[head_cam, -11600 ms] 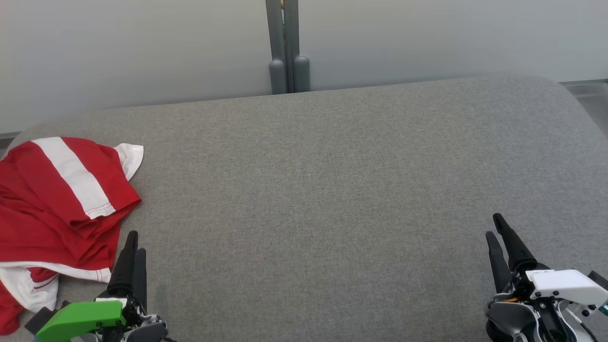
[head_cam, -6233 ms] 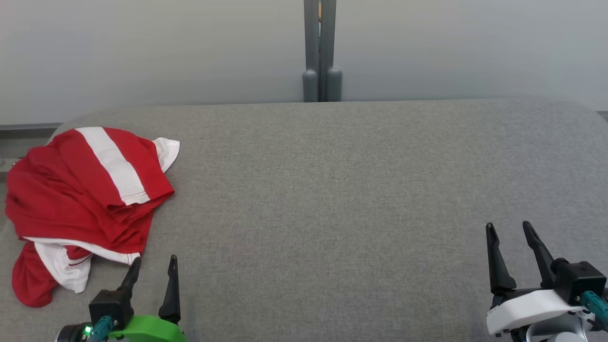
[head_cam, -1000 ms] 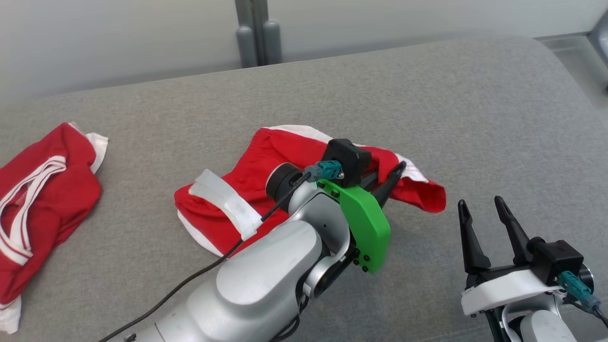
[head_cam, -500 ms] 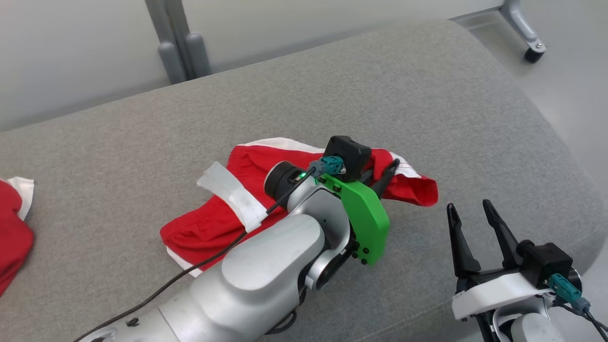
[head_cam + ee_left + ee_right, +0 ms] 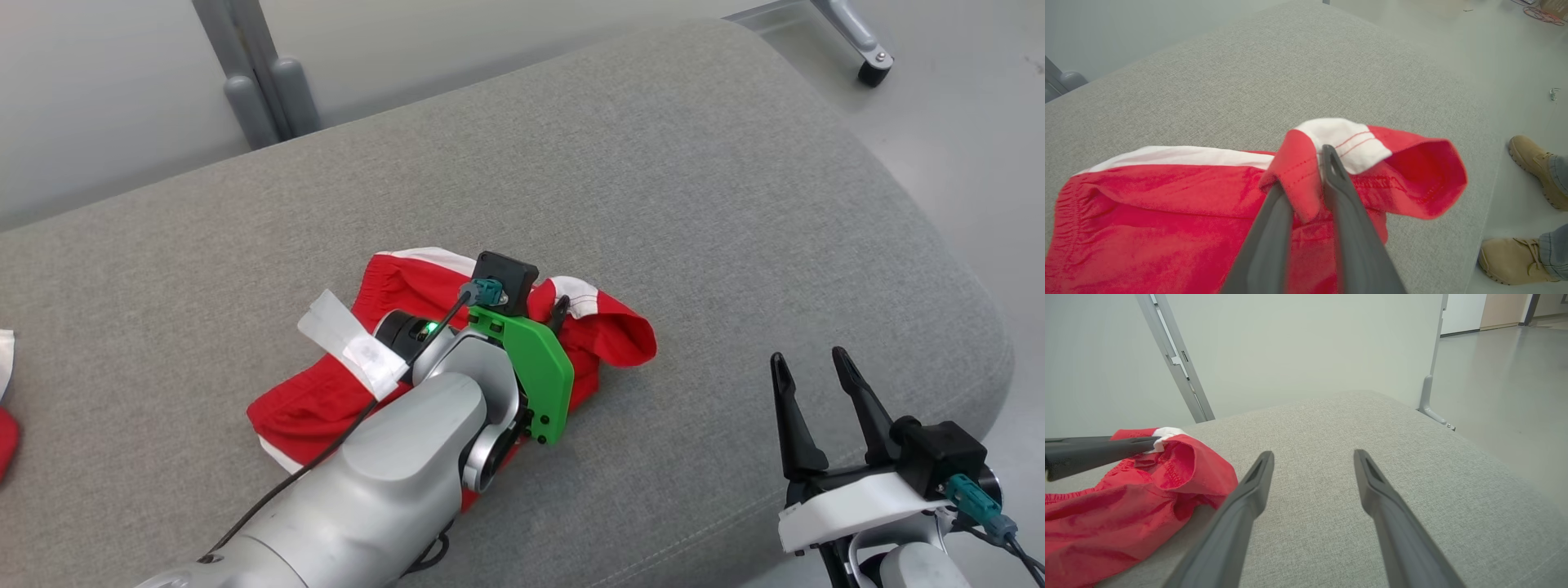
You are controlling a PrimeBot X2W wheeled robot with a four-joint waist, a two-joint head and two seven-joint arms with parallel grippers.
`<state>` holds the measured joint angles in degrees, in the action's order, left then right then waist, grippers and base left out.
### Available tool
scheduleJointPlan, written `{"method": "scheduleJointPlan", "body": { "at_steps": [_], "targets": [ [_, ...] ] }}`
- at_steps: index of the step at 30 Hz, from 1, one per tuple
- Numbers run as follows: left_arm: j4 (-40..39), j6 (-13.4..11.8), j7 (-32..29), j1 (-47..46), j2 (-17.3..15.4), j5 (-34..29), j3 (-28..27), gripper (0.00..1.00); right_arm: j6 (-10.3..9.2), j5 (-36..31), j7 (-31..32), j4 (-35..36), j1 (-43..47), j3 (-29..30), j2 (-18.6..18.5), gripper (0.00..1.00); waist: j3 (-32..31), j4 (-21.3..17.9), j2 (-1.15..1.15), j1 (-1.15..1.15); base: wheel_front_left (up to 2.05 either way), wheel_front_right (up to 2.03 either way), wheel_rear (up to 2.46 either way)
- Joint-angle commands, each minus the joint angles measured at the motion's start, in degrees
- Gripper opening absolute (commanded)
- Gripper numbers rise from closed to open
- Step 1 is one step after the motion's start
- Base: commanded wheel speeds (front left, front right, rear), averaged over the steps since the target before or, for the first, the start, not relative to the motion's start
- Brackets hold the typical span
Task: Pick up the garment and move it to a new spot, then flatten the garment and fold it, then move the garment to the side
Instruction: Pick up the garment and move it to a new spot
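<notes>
Left arm (image 5: 384,474): silver shell; green plate (image 5: 535,371) with dark screws (image 5: 535,420); black camera block (image 5: 506,273); teal plug (image 5: 488,291); black cable (image 5: 326,453); green light (image 5: 422,329).
Right wrist (image 5: 906,567): grey; white plate (image 5: 849,510); black tapered fingers (image 5: 793,433); second plug (image 5: 971,494), teal.

Crumpled red garment (image 5: 608,339), white trim, on grey cushion (image 5: 694,188), one hem fold raised

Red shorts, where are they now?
In the head view, the red and white fabric shorts lie crumpled near the middle of the grey padded table, a fold pinched in the left claw.
</notes>
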<state>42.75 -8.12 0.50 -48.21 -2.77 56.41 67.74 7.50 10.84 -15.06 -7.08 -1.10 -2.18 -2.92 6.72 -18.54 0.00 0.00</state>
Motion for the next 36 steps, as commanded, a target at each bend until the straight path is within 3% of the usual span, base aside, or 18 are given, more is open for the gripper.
{"method": "scheduleJointPlan", "body": {
  "at_steps": [1, 12, 17, 23, 36],
  "targets": [
    [0.4, -0.1, 0.0, 0.2, -0.3, 0.2, 0.2, 1.00, -0.02, 0.1, -0.2, 0.0, 0.6, 0.1, 0.0, 1.00, -0.1, 0.9, 0.00, 0.00, 0.00, 0.00, 0.00],
    [2.1, 0.3, 5.7, 2.4, -0.3, 1.9, -0.1, 1.00, -0.02, -2.2, -0.2, 1.1, 0.5, 1.5, 0.0, 1.00, -2.1, 5.6, 0.00, 0.00, 0.00, 0.00, 0.00],
    [1.1, -0.1, 10.4, 4.6, -2.5, 2.2, -1.7, 1.00, -0.02, -3.7, -0.2, 2.7, 1.5, 2.0, -0.9, 1.00, -3.2, 9.0, 0.00, 0.00, 0.00, 0.00, 0.00],
    [-3.9, -2.9, 14.1, 9.3, -8.3, 1.6, -5.2, 1.00, -0.02, -5.0, -0.2, 4.7, 3.4, 3.4, -2.1, 1.00, -4.5, 14.0, 0.00, 0.00, 0.00, 0.00, 0.00],
    [-21.5, -8.2, 14.7, 21.3, -20.6, -4.9, -14.3, 1.00, -0.02, -6.5, -0.2, 5.9, 5.8, 4.3, -4.0, 1.00, -5.6, 19.9, 0.00, 0.00, 0.00, 0.00, 0.00]
  ]
}}
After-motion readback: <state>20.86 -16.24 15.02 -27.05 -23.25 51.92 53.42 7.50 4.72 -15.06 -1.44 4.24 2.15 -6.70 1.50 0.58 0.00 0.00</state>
